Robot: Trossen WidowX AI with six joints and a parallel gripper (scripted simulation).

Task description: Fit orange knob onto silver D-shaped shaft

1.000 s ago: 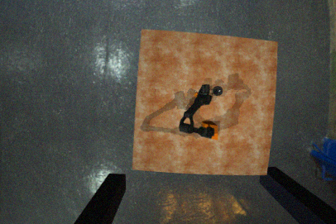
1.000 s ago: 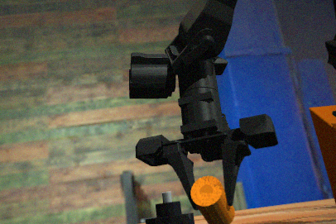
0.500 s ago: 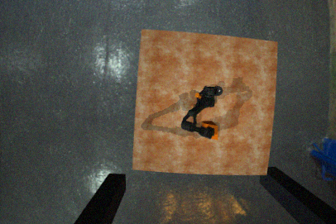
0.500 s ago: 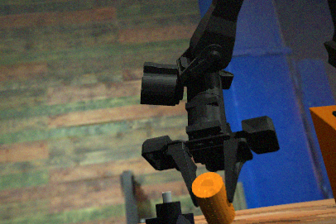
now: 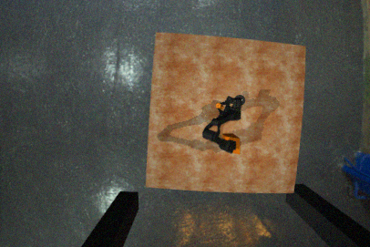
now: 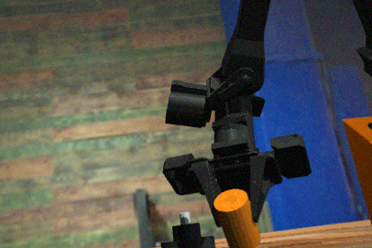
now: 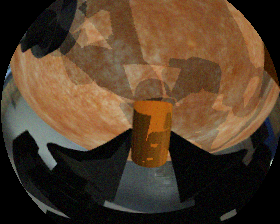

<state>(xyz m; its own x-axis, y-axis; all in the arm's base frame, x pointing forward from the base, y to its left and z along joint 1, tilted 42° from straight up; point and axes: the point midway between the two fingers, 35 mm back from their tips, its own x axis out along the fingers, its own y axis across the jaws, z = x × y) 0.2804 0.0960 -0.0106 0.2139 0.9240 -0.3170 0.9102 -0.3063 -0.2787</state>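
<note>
The orange knob (image 5: 219, 106) (image 6: 241, 226) (image 7: 151, 142) is a plain cylinder, held tilted, with one smooth round end facing the exterior camera. No hole shows on it. My gripper (image 6: 237, 223) (image 7: 150, 132) is shut on its sides, one finger on each side. How high the knob is above the table is hard to tell. The black round pedestal (image 5: 242, 99) (image 6: 187, 234) stands beside the gripper, to the left in the exterior view. Its silver shaft (image 6: 184, 217) points up, bare; its flat side cannot be made out. A dark shape at the wrist view's upper left looks like the pedestal, partly cut off.
The mottled orange-brown table top (image 5: 182, 59) (image 7: 210, 30) carries the arm and its shadows. An orange block (image 6: 361, 151) stands at the right edge of the exterior view. The arm's base and orange parts (image 5: 237, 146) lie below the gripper in the top view.
</note>
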